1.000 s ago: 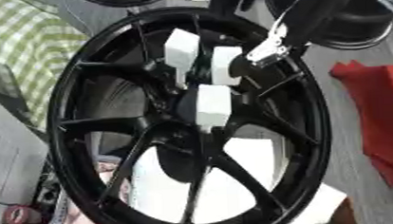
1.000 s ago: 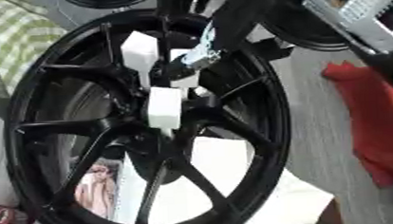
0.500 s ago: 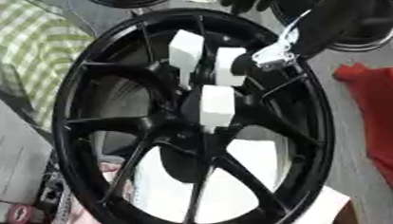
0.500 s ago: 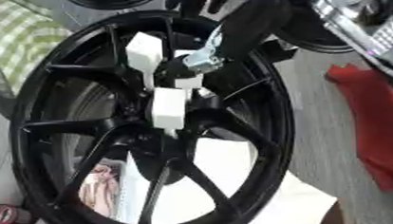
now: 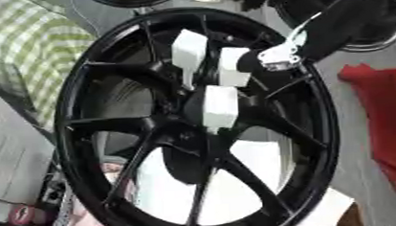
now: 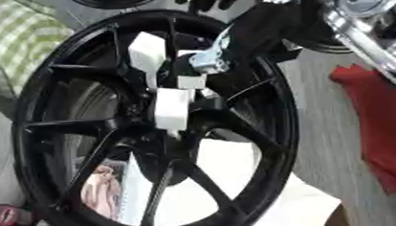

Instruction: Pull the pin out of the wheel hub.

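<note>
pin (image 5: 233, 72) in wheel hub (image 5: 203, 115) | R hand (image 5: 336, 25) touching | red cloth (image 5: 386, 121) beside

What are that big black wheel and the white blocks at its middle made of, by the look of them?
The big black spoked wheel looks like cast metal under glossy black paint: light streaks shine along its rim and thin spokes. The white blocks at the hub look like matte plastic or foam, flat-faced with no shine; which one I cannot tell.

Black spoked wheel hub (image 5: 144, 136) stands tilted; white pins (image 5: 220, 106) at centre.
</note>
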